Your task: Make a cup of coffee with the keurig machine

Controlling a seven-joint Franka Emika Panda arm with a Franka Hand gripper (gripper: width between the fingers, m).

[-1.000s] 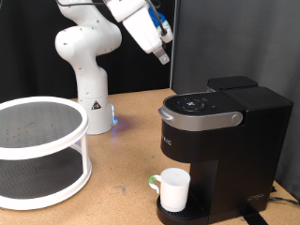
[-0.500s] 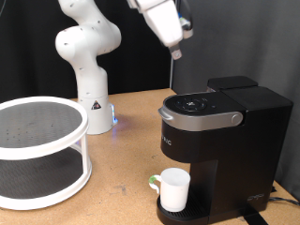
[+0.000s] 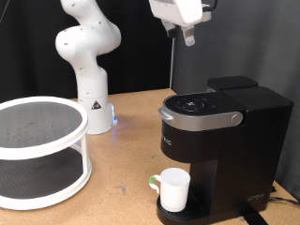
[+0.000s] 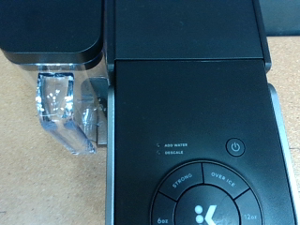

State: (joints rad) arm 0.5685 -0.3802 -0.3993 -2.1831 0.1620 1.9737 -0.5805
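Observation:
The keurig machine (image 3: pixel 220 141) stands on the table at the exterior view's right, lid closed. The white cup (image 3: pixel 173 189) stands upright on its drip base under the spout, with a bit of green at the handle. My gripper (image 3: pixel 190 37) hangs high above the machine near the exterior view's top, pointing down, touching nothing. The wrist view looks straight down on the machine's black top (image 4: pixel 187 103), with the round button panel (image 4: pixel 203 197) and the clear water tank (image 4: pixel 66 108) beside it. No fingers show in the wrist view.
A white two-tier round shelf (image 3: pixel 37 150) stands at the exterior view's left. The arm's white base (image 3: pixel 89 70) is at the back. A dark panel rises behind the machine. Wooden table (image 3: pixel 127 159) lies between shelf and machine.
The gripper has swung towards the exterior view's right and turned to point down at a slant, so it is now over the keurig machine. The cup and machine have not moved.

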